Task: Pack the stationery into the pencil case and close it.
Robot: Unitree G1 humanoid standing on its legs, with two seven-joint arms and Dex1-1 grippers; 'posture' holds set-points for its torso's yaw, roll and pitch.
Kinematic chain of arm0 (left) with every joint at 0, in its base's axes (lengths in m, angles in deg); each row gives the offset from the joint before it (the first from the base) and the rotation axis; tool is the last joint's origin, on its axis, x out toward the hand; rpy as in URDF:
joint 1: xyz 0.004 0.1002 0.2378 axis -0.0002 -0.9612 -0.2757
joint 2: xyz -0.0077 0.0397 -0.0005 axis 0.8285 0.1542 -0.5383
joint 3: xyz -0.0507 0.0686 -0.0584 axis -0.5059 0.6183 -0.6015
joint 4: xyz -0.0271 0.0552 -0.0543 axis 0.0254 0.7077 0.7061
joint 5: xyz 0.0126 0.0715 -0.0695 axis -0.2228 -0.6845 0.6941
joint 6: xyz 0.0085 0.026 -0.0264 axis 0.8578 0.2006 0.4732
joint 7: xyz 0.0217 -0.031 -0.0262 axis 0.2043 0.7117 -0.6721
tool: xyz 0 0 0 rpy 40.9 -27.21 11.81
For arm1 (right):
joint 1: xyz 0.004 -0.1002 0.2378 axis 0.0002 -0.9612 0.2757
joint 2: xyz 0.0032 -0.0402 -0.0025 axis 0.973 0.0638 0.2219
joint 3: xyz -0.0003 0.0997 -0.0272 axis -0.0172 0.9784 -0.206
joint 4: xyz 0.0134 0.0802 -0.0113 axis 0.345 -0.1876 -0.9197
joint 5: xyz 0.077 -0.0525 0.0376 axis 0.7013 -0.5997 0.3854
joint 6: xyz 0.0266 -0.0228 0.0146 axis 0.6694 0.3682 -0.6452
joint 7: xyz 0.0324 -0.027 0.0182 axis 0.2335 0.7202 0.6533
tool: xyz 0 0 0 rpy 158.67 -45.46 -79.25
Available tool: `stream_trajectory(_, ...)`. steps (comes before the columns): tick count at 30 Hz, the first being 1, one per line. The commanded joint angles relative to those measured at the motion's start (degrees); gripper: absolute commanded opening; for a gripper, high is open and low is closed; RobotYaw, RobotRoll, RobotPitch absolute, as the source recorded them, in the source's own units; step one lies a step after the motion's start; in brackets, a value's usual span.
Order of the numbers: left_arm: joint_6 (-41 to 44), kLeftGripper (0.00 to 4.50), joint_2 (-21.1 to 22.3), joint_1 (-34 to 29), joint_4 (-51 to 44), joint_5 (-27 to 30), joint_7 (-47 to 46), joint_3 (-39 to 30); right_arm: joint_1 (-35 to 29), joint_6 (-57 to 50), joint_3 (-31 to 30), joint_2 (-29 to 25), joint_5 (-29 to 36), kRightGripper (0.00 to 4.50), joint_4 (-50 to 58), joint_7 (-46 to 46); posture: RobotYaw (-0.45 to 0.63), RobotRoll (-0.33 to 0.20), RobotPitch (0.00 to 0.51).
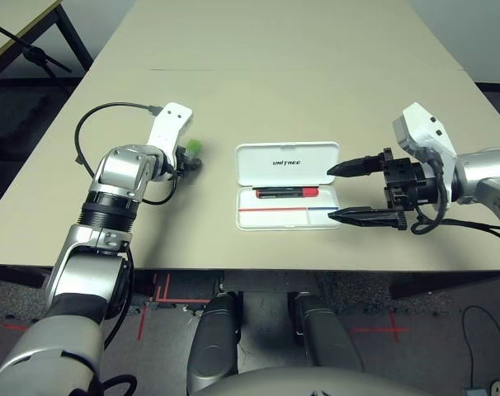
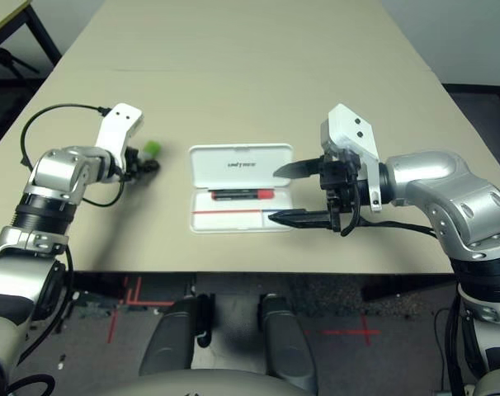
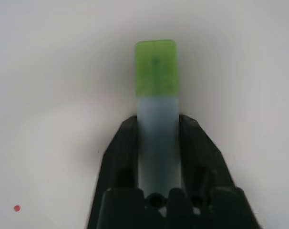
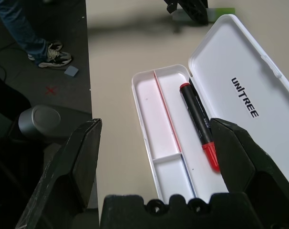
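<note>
Red marker (image 1: 286, 192) already in the open pencil case (image 1: 288, 163); left hand (image 3: 156, 143), at nine o'clock, clamps the highlighter (image 3: 156, 86); right hand (image 1: 367, 191) spread wide; closing remains.

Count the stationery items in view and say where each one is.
2. The red marker lies inside the open pencil case. The green highlighter sits on the table between the left gripper fingers. Any other item may be hidden.

white case (image 1: 287, 165), red marker (image 1: 286, 192), green-capped highlighter (image 3: 156, 100)
</note>
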Motion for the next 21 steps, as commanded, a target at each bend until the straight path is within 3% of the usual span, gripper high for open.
stream_trajectory(1,1.5,1.08,2.6,-2.1,-2.7,-1.0,3.4,2.8,0.2,0.6,-1.2,0.5,-0.5,4.5,0.2,0.1,0.03,0.0,0.164)
stream_trajectory(4,2.0,1.08,4.5,-3.2,-5.2,-1.1,5.7,4.3,0.3,0.9,-1.5,0.5,-0.7,4.5,0.0,0.0,0.04,0.0,0.165)
stream_trajectory(8,-2.3,1.08,11.7,-8.0,-13.6,-0.7,13.3,7.2,0.7,1.5,-2.1,0.9,-1.2,4.5,-0.6,-0.2,0.04,0.0,0.167)
stream_trajectory(21,-17.6,1.08,23.5,-18.4,-24.6,1.7,28.5,2.2,1.7,3.4,-3.1,2.2,-2.6,4.5,-2.4,-1.1,0.06,0.0,0.161)
